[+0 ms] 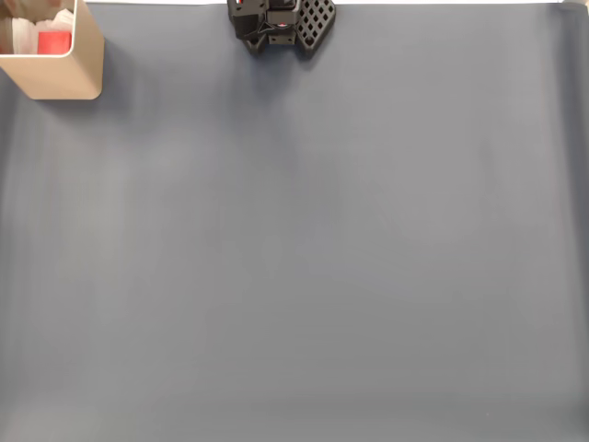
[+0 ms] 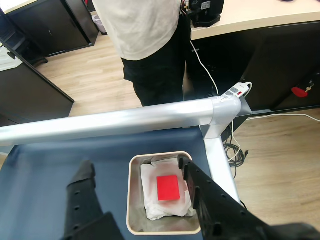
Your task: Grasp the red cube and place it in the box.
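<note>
The red cube [image 2: 168,188] lies on white padding inside the tan box [image 2: 134,200], near the table's corner in the wrist view. In the fixed view the box [image 1: 64,74] stands at the top left corner with the red cube [image 1: 53,42] inside it. My gripper [image 2: 135,167] hangs above the box, open, its two black fingers spread to either side of the box with nothing between them. In the fixed view the arm's black body [image 1: 281,23] sits at the top edge.
A silver rail [image 2: 125,120] frames the blue-grey table [image 1: 294,258]. A person [image 2: 145,40] stands just beyond the rail on the wooden floor. A power strip [image 2: 235,91] and cables lie off the table's right corner.
</note>
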Robot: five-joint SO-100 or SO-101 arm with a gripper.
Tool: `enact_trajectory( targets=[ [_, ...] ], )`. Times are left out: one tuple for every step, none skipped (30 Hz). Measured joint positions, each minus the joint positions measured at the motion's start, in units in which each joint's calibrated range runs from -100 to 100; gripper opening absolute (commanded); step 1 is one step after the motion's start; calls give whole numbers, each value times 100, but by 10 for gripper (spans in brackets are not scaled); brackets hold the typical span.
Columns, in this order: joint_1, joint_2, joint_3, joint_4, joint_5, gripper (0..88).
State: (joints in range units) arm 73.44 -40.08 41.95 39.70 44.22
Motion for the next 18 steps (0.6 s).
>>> enact_trajectory(
  targets=[
    [0, -26, 36, -16, 0, 167],
    [0, -43, 63, -24, 0, 148],
    [0, -52, 81, -32, 0, 129],
    [-7, -52, 99, -40, 0, 114],
    [-7, -61, 118, -40, 0, 96],
    [-7, -69, 145, -40, 0, 83],
    [-15, -87, 154, -40, 0, 69],
    [-30, -104, 145, -40, 0, 57],
    [-45, -122, 145, -40, 0, 45],
    [-59, -139, 145, -40, 0, 37],
    [-67, -148, 145, -40, 0, 26],
    [-82, -156, 145, -40, 0, 15],
    [-96, -156, 145, -40, 0, 9],
    [-104, -156, 145, -40, 0, 4],
    [-119, -156, 145, -40, 0, 3],
    [-134, -156, 145, -40, 0, 1],
    [-148, -156, 145, -40, 0, 0],
    [-156, -156, 145, -40, 0, 0]
  ],
)
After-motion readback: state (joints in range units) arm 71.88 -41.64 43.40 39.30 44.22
